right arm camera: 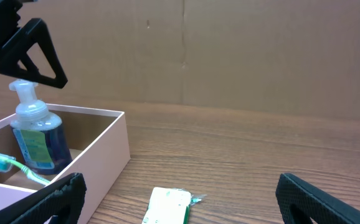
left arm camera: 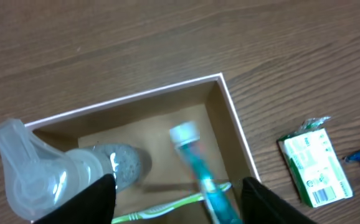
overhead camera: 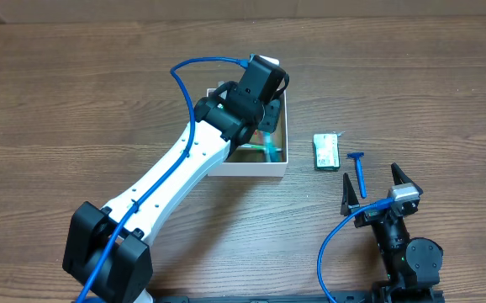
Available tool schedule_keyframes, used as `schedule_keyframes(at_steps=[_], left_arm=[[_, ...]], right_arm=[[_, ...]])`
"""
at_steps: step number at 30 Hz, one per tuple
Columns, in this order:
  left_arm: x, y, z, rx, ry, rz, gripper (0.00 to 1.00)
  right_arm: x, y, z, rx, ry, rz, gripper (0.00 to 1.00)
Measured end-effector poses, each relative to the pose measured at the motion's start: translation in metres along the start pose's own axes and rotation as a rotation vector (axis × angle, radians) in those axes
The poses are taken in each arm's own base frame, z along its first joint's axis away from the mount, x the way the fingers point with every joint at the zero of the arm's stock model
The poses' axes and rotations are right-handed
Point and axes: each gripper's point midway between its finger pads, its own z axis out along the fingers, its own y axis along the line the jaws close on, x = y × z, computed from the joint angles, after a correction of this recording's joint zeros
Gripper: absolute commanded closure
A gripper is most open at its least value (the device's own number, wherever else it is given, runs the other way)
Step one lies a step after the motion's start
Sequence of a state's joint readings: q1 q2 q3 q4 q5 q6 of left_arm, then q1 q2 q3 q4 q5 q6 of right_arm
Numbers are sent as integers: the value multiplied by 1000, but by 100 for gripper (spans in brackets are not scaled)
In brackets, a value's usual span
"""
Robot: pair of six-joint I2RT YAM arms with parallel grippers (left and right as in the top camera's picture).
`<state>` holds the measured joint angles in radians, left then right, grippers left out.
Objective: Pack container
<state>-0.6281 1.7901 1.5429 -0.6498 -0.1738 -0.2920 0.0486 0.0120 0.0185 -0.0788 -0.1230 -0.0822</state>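
The container (overhead camera: 247, 167) is a square white box with a brown inside, at the table's middle. It holds a clear pump bottle (left arm camera: 40, 165), a green toothbrush (left arm camera: 167, 206) and a blurred teal tube with a white cap (left arm camera: 195, 163). My left gripper (left arm camera: 180, 211) is open above the box's inside, its fingers apart on either side of the tube and not touching it. My right gripper (overhead camera: 382, 195) is open and empty near the front edge. It faces a green packet (overhead camera: 326, 151) and a blue razor (overhead camera: 359, 168) lying right of the box.
In the right wrist view the box wall (right arm camera: 108, 149) is at the left with the pump bottle (right arm camera: 37, 140) standing inside, and the green packet (right arm camera: 167, 208) lies on bare wood between my fingers. The left arm (overhead camera: 176, 168) crosses the table's left half.
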Motion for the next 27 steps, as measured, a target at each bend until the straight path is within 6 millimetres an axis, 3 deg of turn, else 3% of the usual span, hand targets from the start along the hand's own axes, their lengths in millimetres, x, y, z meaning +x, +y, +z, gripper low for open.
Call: schedule_keyframes(at_steps=[4,8,10,11,13,18,22,27], left_arm=[[-9,0,-8,1,-12,-1,29],[-30,17,-41,-44,-49,-23,31],[-44,44,-64,-95,-92,-64,28],[-49,63,-76,-128,-105,-91,19],[-47,119,-97,-233,-97,-177,1],[-12,225,-112,-421,11,-394,0],[5,272,-122,-461,34,-528,0],[16,290,-126,-453,55,-591,0]], right_arm=[[0,0,0,0,0,0,0],[0,0,0,0,0,0,0],[0,0,0,0,0,0,0],[0,0,0,0,0,0,0],[0,0,0,0,0,0,0],[0,0,0,0,0,-1,0],[0,0,0,0,0,0,0],[0,0,0,0,0,0,0]])
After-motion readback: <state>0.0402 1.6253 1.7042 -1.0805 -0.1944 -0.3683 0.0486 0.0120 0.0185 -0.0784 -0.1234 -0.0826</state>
